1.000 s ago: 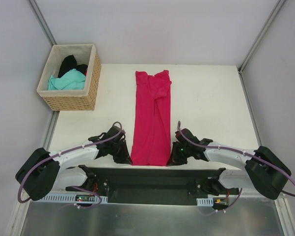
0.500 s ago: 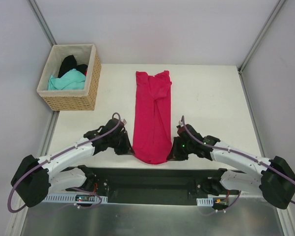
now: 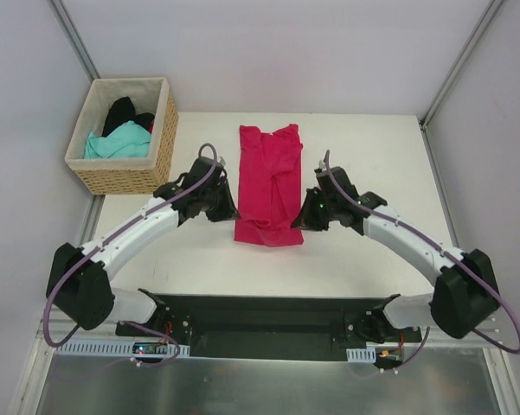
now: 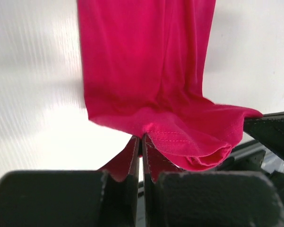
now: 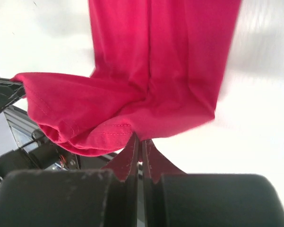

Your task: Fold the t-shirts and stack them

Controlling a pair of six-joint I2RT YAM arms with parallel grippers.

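Note:
The crimson-pink t-shirt (image 3: 269, 177) lies as a long narrow strip on the white table, collar end far. Its near hem is lifted and doubled back over the middle. My left gripper (image 3: 233, 213) is shut on the hem's left corner, seen in the left wrist view (image 4: 142, 138). My right gripper (image 3: 299, 220) is shut on the hem's right corner, seen in the right wrist view (image 5: 139, 138). The hem (image 4: 198, 142) sags between the two grippers. The teal t-shirt (image 3: 117, 143) and the black t-shirt (image 3: 121, 112) lie in the basket.
A woven wicker basket (image 3: 125, 178) with pale lining stands at the far left of the white table (image 3: 372, 156). Grey walls enclose the table. A black rail (image 3: 268, 320) with the arm bases runs along the near edge.
Both grippers have carried the shirt's near hem away from the table's near edge toward the collar. The strip now shows shorter, with a fold at its near end.

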